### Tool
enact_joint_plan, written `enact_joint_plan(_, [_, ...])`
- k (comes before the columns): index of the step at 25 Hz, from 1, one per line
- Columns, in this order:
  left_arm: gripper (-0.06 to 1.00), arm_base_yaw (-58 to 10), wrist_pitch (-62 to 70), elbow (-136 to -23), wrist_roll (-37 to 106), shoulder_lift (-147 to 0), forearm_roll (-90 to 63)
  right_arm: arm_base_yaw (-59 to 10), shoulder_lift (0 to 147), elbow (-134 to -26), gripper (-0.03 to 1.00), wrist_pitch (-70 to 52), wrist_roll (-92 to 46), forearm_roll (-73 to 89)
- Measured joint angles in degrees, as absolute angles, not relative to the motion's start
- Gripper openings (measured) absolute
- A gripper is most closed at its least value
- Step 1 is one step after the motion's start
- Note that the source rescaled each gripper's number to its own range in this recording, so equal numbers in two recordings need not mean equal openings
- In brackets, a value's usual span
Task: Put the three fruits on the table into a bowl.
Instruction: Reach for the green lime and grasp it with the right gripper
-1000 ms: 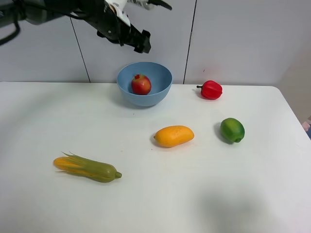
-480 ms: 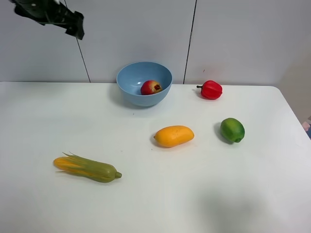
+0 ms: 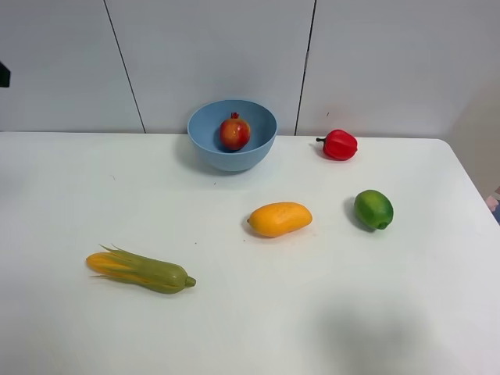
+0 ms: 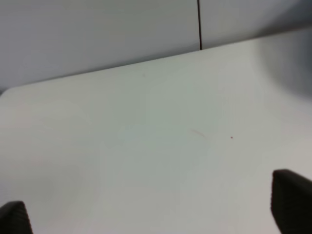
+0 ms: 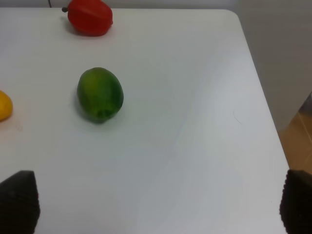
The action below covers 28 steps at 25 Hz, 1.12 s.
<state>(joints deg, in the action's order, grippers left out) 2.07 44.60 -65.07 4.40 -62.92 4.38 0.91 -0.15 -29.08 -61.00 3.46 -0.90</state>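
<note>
Both arms hung empty with jaws spread wide, my left end effector (image 4: 152, 214) over bare surface (image 3: 351, 312) and my right end effector (image 5: 158, 204) short of the lime (image 5: 100, 94). The lime looked like the next pick for the right arm. I judged it best to straddle its narrower width, close gently on the glossy skin so it would not roll, and release low inside the bowl. Nearest lay one corn cob (image 3: 141, 270). Beyond it sat one mango (image 3: 280, 219) and the one lime, apart from each other. Farthest stood one red pepper (image 3: 338, 144) and one blue bowl (image 3: 207, 152), which held one pomegranate (image 3: 234, 131). One fruit of three was in and two waited.
</note>
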Motion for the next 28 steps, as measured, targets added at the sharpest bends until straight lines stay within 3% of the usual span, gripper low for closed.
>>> enact_joint_plan(18, [0.97,3.24,51.34,-34.61,-1.05,-7.39,0.6,0.91,-0.15,-29.08,1.0,-61.0,3.46,-0.9])
enact_joint_plan(28, [0.97,3.24,53.26,-30.34,-0.85,0.29,0.78,0.91,-0.15,-29.08,1.0,-61.0,3.46,-0.9])
